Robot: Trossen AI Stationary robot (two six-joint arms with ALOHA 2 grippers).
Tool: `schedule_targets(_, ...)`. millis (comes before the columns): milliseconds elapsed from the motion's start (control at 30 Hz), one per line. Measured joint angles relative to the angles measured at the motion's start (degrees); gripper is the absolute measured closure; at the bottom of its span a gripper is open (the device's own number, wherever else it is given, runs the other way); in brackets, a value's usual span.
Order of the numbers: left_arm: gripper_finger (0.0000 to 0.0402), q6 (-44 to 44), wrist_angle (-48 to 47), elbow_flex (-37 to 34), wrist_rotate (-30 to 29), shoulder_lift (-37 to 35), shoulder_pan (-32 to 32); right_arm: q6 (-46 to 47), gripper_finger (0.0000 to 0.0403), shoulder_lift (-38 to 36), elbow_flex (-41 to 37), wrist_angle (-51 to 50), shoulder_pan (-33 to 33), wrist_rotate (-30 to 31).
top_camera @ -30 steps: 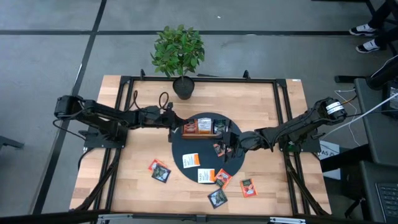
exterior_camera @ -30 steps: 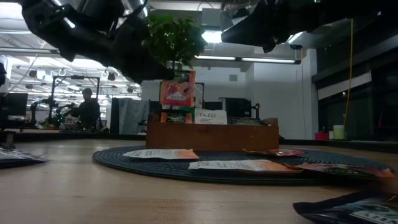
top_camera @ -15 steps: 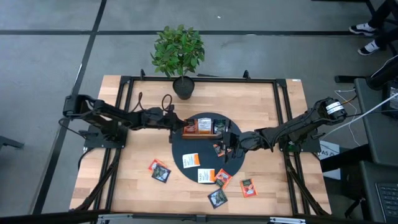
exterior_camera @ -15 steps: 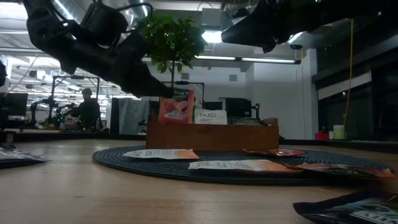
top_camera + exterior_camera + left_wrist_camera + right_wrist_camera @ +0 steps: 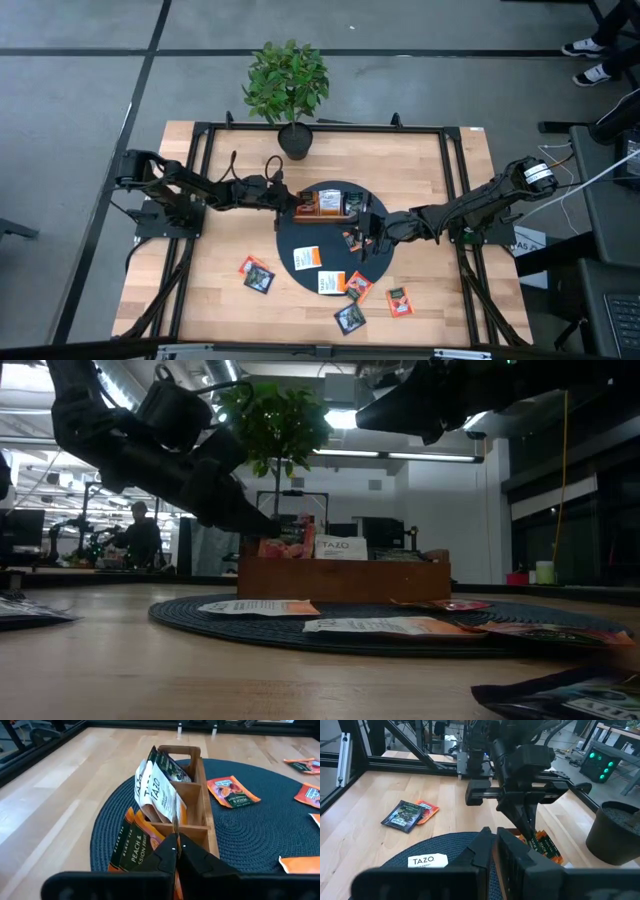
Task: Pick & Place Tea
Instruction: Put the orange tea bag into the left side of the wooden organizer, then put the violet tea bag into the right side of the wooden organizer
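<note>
Left claw (image 5: 176, 851) | pinching orange sachet (image 5: 134, 851) | at tray (image 5: 206, 817) end compartment

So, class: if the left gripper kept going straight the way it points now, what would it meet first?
Probably the wooden tray: the left gripper, shut on an orange tea bag, points at its nearest compartment, though depth is unclear.

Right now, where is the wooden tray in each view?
High view: wooden tray at the mat's far edge.
Low view: centre.
Left wrist view: centre.
Right wrist view: hidden behind that arm's fingers.
Shared landmark: round dark mat under it.
</note>
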Motion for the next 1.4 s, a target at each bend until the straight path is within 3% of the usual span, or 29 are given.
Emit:
schedule_targets(667, 0.0331, 3.55, -0.01, 0.01, -3.24, -1.39, 0.00, -0.02, 0.0369, 0.00, 0.00, -0.18, 0.00, -0.11)
schedule_targets(1200, 0.0306, 9.51, -0.69, 0.04, -4.20, -14.84, -1.99, -3.50, 0.0369, 0.00, -0.01, -0.57, 0.00, -0.02)
schedule_targets(1400, 0.0304, 12.55, -6.53, 0.04, -10.75, -19.48, -6.77, -7.72, 0.0370, 0.00, -0.02, -0.55, -0.02, 0.03)
